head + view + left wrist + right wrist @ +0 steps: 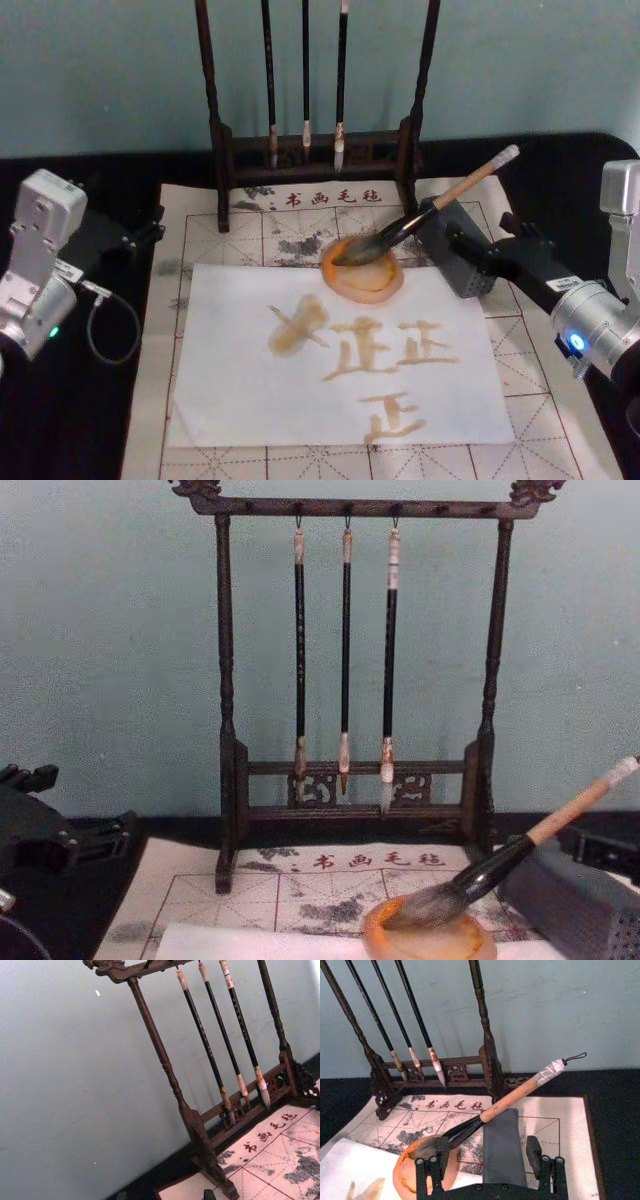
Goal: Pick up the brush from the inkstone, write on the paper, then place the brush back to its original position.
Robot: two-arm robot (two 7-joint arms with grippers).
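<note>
The brush (420, 218) rests with its hairs in the inkstone (364, 272) at the paper's (250, 400) twelve o'clock edge, the right gripper (487, 1162) spread to the right of it, the left gripper's (150, 232) fingers hard to see.

Paper (250, 400) lying on mat (190, 225), inkstone (363, 280) at paper's far edge, brush (420, 220) resting in it (handle propped on box (455, 255) to the right), brush rack (315, 150) behind.
</note>
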